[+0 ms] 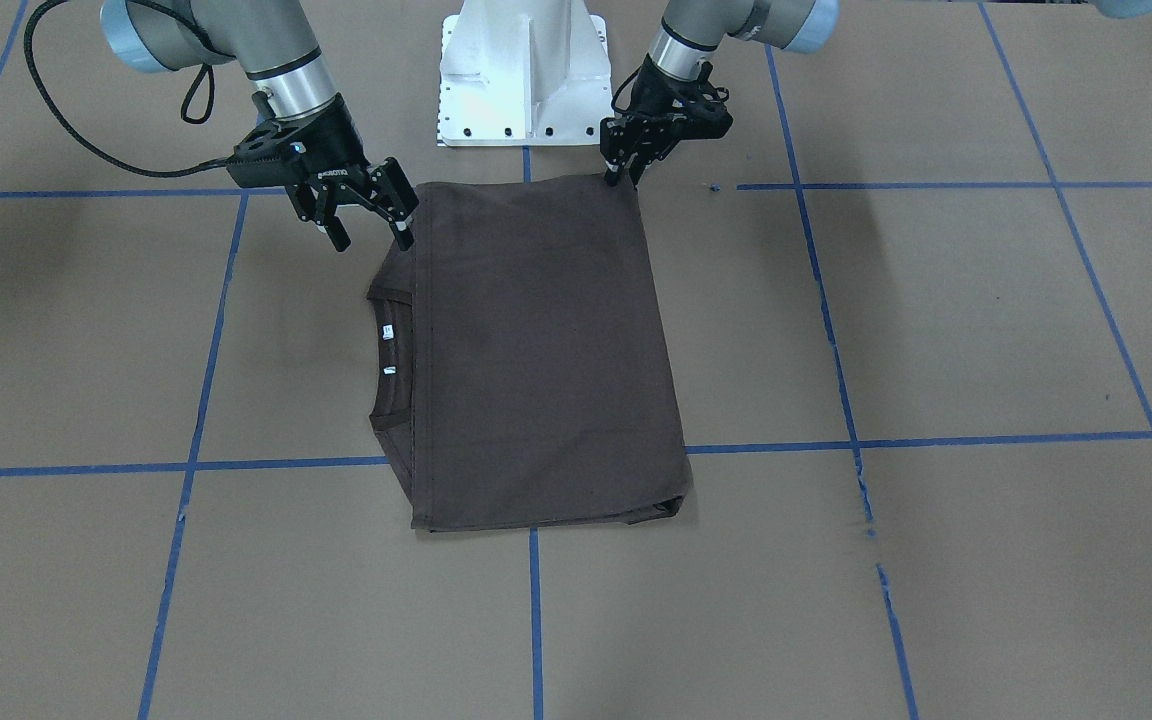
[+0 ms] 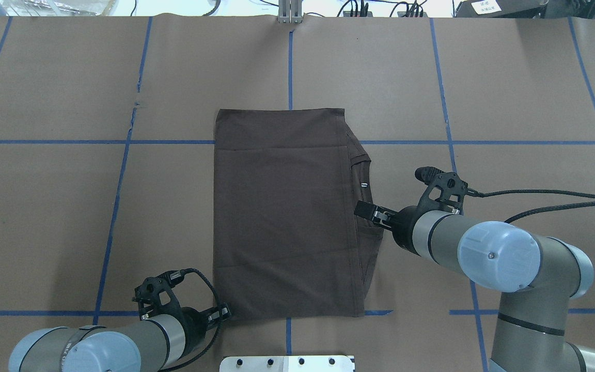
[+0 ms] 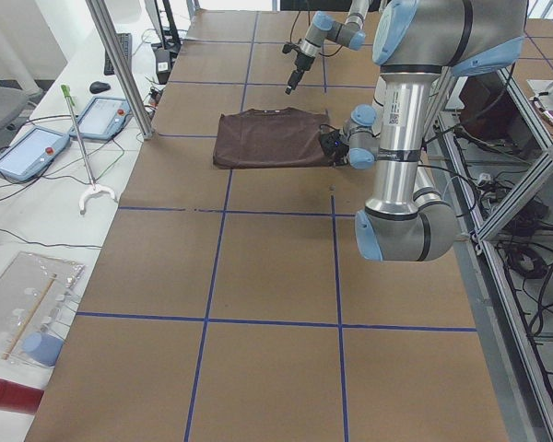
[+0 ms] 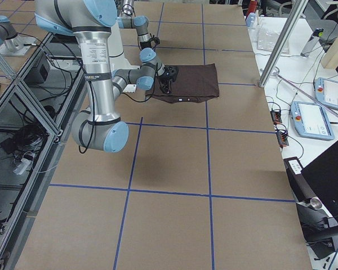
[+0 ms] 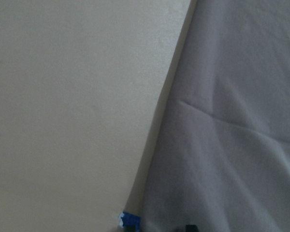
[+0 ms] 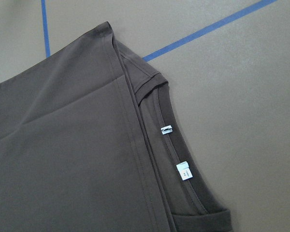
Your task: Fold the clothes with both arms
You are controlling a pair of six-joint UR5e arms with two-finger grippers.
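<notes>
T-shirt point(image 1: 536, 350), folded flat on worktop point(image 1: 936, 330); right claw point(image 1: 372, 240) spread near collar point(image 1: 388, 395); left claw point(image 1: 623, 182) at corner, state unclear.

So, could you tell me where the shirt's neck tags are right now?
In the front-facing view, the tags lie inside the collar at the left edge of the shirt, on the robot's right, below the right gripper.

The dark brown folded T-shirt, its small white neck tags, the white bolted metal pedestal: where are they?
Dark brown folded T-shirt point(image 1: 546, 350), front-facing view, middle of top layer.
Small white neck tags point(image 6: 183, 170), right wrist view, larger tag inside collar.
White bolted metal pedestal point(image 1: 524, 75), front-facing view, front face.
</notes>
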